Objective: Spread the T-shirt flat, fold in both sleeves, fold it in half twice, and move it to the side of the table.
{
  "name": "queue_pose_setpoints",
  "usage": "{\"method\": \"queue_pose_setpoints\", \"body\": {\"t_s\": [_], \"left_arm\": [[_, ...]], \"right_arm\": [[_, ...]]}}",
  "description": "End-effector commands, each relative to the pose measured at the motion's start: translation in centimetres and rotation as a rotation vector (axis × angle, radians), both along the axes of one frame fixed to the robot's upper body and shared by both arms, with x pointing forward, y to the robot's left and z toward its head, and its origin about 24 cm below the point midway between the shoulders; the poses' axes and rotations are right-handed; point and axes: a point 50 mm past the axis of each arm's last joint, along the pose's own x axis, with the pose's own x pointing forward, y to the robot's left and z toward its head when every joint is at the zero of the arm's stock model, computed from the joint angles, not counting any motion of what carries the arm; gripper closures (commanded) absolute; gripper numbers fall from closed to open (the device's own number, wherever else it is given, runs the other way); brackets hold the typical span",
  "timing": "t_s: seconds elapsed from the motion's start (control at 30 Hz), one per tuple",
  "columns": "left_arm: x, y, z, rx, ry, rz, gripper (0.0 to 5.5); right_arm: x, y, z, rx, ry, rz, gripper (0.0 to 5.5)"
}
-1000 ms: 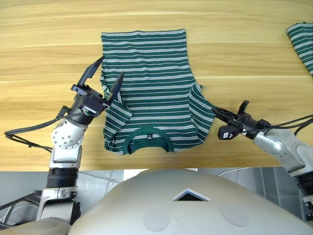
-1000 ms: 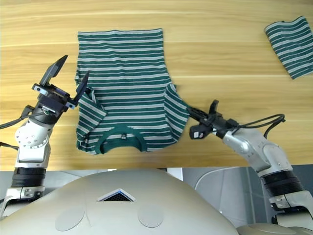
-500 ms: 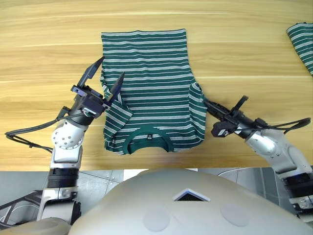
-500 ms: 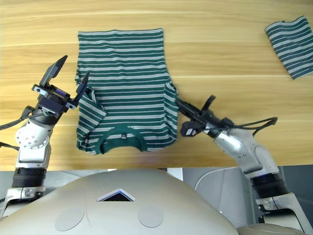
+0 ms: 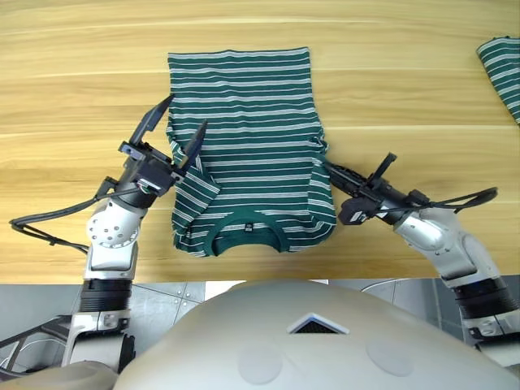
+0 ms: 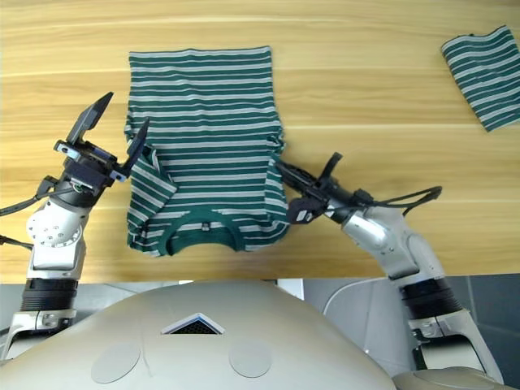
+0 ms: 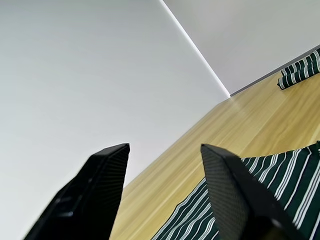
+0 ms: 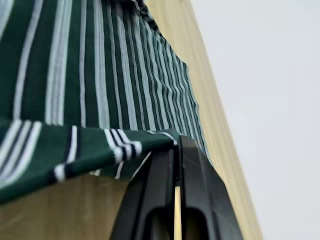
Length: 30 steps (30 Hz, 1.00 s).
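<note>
A green T-shirt (image 5: 244, 114) with white stripes lies flat on the wooden table (image 5: 73, 73), its collar (image 5: 246, 230) toward me. Its left sleeve (image 5: 192, 193) lies folded in over the body. My right gripper (image 5: 327, 165) is shut on the right sleeve (image 5: 322, 188) and holds it lifted just over the shirt's right edge; the right wrist view has the striped cloth (image 8: 75, 150) pinched at the right gripper (image 8: 177, 144). My left gripper (image 5: 187, 111) hangs open above the shirt's left edge, holding nothing; both fingers (image 7: 100, 185) stand apart.
A second folded striped garment (image 6: 481, 63) lies at the far right of the table. Bare wood stretches to the left of the shirt and beyond it. The table's near edge (image 5: 49, 280) runs just in front of the collar.
My right gripper has carried the right sleeve leftward, from out beside the shirt to its right edge, so the sleeve now drapes onto the body. The left arm has kept still.
</note>
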Motion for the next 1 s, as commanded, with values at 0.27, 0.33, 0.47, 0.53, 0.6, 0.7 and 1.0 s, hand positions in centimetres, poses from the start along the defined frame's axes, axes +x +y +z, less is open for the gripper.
{"method": "queue_pose_setpoints", "body": {"t_s": [0.27, 0.33, 0.47, 0.53, 0.6, 0.7, 1.0], "left_arm": [[-0.2, -0.4, -0.5, 0.017, 0.023, -0.023, 2.84], [-0.3, -0.4, -0.6, 0.015, 0.023, -0.023, 2.84], [-0.1, -0.5, -0.7, 0.013, 0.025, -0.028, 2.84], [-0.1, -0.6, -0.7, 0.009, 0.024, -0.027, 2.84], [-0.1, -0.6, -0.8, 0.006, 0.026, -0.028, 2.84], [-0.1, -0.7, -0.8, 0.002, 0.026, -0.029, 2.84], [0.3, -1.1, -0.9, -0.007, 0.028, -0.041, 2.84]], "right_arm": [[-0.9, -4.2, -1.8, -0.24, 0.122, -0.099, 5.48], [-0.7, -2.6, -1.9, -0.196, 0.117, -0.045, 5.48], [0.1, -0.9, -0.9, -0.09, 0.062, -0.029, 5.48], [0.3, -0.5, -0.3, -0.046, 0.047, -0.02, 5.48], [0.2, -0.4, -0.1, -0.025, 0.047, -0.009, 5.48], [0.1, -0.4, 0.3, 0.005, 0.052, -0.007, 5.48], [-0.2, 0.9, -0.5, -0.006, 0.133, 0.101, 5.48]]}}
